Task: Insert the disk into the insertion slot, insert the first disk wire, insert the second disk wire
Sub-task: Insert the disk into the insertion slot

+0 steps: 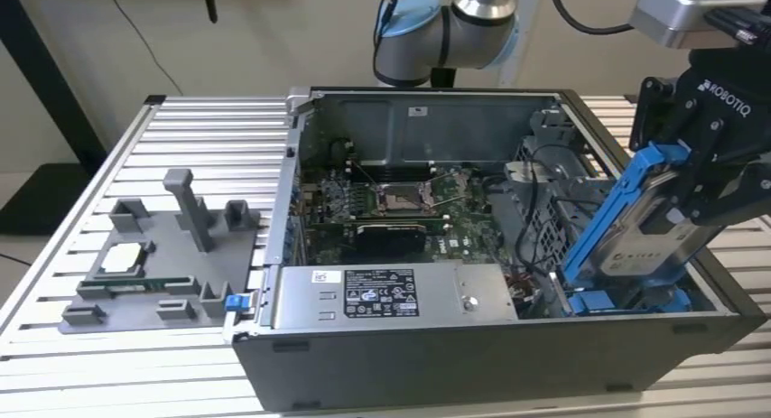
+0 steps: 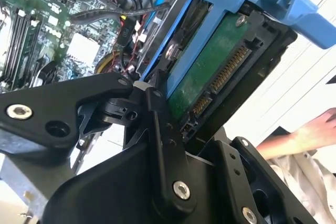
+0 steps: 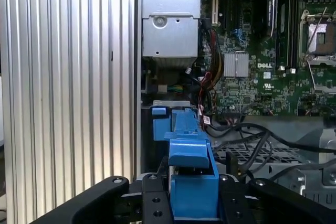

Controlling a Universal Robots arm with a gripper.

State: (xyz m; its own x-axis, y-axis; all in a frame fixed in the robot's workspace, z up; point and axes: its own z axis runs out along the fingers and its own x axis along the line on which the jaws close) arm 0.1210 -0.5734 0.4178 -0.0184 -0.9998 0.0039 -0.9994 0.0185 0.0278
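gripper (image 1: 677, 204) is clamped on the disk (image 1: 636, 245), which is steeply tilted with its long axis sloping down, lower end just beside the slot (image 1: 608, 302) beneath.

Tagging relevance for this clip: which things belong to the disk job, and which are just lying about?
Job: disk, tilted in the gripper; insertion slot at its lower end.
Lying about: power-supply box; grey fixture tray; motherboard; a person's hand.
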